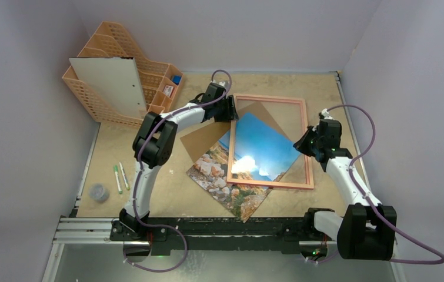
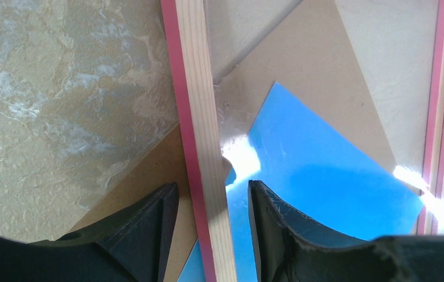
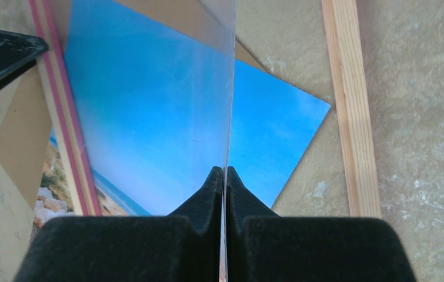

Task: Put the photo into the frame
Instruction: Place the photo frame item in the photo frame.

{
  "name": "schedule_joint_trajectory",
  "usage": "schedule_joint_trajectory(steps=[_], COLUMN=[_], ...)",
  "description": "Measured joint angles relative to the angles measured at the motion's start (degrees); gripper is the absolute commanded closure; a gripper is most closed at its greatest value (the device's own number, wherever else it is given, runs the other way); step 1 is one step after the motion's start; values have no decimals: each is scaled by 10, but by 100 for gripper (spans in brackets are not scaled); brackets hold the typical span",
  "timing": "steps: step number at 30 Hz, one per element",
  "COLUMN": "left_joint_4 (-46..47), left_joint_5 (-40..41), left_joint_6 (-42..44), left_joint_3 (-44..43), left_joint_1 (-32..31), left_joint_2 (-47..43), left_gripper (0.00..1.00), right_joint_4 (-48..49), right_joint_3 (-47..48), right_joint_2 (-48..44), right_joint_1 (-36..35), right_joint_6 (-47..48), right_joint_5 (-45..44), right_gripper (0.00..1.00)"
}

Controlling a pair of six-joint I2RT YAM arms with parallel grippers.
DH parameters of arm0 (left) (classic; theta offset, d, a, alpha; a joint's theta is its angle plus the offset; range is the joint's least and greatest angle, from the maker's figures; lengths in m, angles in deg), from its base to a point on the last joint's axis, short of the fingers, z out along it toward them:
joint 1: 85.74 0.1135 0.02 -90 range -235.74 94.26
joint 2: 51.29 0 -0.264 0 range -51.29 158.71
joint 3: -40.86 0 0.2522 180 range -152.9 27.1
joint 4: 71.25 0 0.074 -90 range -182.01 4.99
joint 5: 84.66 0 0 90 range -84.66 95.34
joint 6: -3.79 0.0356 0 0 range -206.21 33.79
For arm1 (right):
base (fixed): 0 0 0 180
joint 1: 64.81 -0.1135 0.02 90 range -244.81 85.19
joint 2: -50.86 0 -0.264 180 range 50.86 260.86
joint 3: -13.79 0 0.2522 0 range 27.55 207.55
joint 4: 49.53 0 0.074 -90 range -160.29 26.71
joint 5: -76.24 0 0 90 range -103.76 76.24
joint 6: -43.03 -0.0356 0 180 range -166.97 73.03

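While the left tool [image 1: 233, 110] straddles the left rail of the frame [image 1: 269, 98] and the right tool [image 1: 297, 144] pinches the clear pane [image 3: 166, 106], the photo [image 1: 254, 147] lies askew on the worktop [image 1: 119, 147], partly under the frame.

At far left an orange desk organiser [image 1: 149, 76] holds a leaning white board [image 1: 110, 85], with two markers [image 1: 119, 177] and a round tub [image 1: 97, 192] nearer the arms. The left tool's fingers [image 2: 160, 229] are spread, one either side of the pink-edged rail near the frame's far left corner. A brown backing board [image 1: 204, 138] lies tilted beneath the photo, poking out left of the frame. The photo's blue sky shows inside the frame; its rocky end sticks out past the left and near rails. By the right rail, the right tool's fingers [image 3: 204, 194] are pressed together on the pane's edge.
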Motion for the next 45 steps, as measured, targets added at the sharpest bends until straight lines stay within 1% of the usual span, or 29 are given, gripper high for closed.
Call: schedule_joint_trajectory(steps=[7, 16, 26, 30, 37, 45], left_joint_4=[2, 3, 3, 3, 18, 34], left_joint_5=[4, 5, 7, 7, -11, -26], left_joint_6=[4, 4, 6, 6, 6, 8], left_joint_3=[-5, -5, -5, -8, -12, -23], left_joint_1=[-1, -1, 0, 1, 12, 39], left_joint_2=[4, 4, 4, 5, 7, 19], left_gripper=[50, 50, 52, 47, 33, 30], right_joint_4=[2, 3, -23, -34, -71, -98], right_joint_3=[24, 24, 24, 24, 24, 26], right_joint_2=[8, 22, 13, 9, -2, -9], right_joint_1=[0, 0, 1, 1, 0, 0], right_joint_6=[17, 26, 28, 27, 26, 28], right_joint_5=[10, 67, 73, 78, 81, 99], right_gripper=[100, 98, 99, 99, 100, 100])
